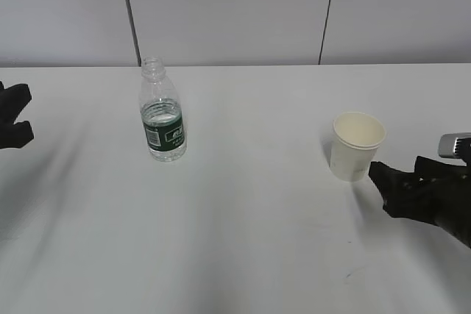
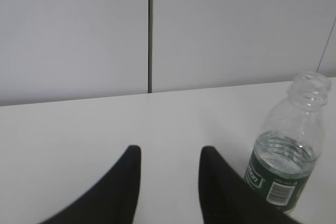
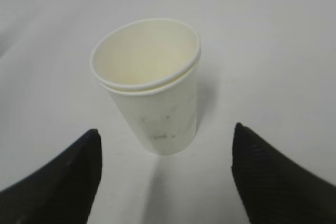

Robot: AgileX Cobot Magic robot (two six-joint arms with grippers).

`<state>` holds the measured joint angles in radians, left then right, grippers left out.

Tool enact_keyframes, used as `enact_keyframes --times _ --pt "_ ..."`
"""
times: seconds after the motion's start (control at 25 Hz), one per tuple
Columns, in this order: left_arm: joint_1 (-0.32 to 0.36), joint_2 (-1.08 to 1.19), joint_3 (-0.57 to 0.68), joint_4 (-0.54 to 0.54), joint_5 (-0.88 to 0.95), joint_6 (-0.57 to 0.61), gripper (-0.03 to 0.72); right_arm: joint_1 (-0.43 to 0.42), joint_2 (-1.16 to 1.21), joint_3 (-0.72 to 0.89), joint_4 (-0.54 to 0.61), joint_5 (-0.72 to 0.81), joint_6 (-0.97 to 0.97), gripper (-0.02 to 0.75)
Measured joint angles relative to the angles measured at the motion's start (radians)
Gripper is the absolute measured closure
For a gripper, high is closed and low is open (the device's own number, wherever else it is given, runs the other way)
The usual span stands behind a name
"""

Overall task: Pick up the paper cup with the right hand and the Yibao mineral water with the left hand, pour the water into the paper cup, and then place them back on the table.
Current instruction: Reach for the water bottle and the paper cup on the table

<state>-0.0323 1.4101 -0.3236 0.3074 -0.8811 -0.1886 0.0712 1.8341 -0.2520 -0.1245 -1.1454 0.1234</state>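
1. The cup (image 1: 358,145) stands upright toward the table's (image 1: 243,240) right edge, apart from the right gripper (image 3: 165,153), whose fingers are spread wide, empty, just short of it.
2. The uncapped bottle (image 1: 162,112) stands upright left of centre, nearer the far edge, part full.
3. The left gripper (image 2: 170,169) hangs at the left edge, fingers parted, empty.

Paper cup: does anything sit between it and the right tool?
Nothing visible does. The paper cup stands upright on bare table, just ahead of the right tool, whose open fingers flank empty tabletop. The bottle stands far off to the left.
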Motion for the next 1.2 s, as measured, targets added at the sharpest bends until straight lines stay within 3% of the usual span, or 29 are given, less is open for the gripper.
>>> enact_keyframes --times 0.2,1.2 --pt "0.000 0.045 0.000 0.000 -0.071 0.000 0.447 0.000 0.023 -0.017 -0.002 0.000 0.000 0.079" --pt "0.000 0.053 -0.001 0.000 -0.097 0.000 0.447 0.000 0.330 -0.315 -0.045 -0.002 0.010 0.077"
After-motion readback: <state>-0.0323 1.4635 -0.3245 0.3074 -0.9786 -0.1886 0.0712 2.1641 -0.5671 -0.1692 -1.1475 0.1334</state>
